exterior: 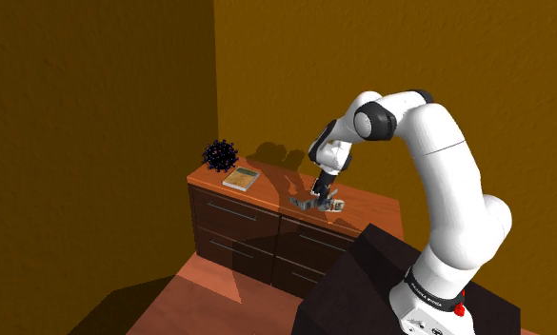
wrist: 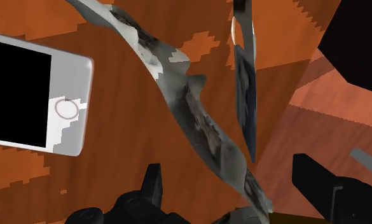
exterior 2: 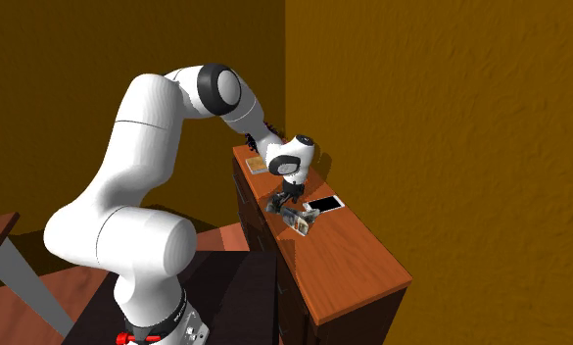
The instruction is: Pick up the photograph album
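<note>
On dresser top (exterior 2: pixel 343 255) | album (wrist: pixel 203 127) btwn end effector (wrist: pixel 232 173) fingers (wrist: pixel 154 183), no contact | fingers spread wide

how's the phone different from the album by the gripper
The phone is white with a black screen; the album is mottled grey. The phone lies flat; the album is splayed open, its leaves standing up. The album sits within the open gripper; the phone lies off to one side. Both rest on the brown dresser top.
</note>
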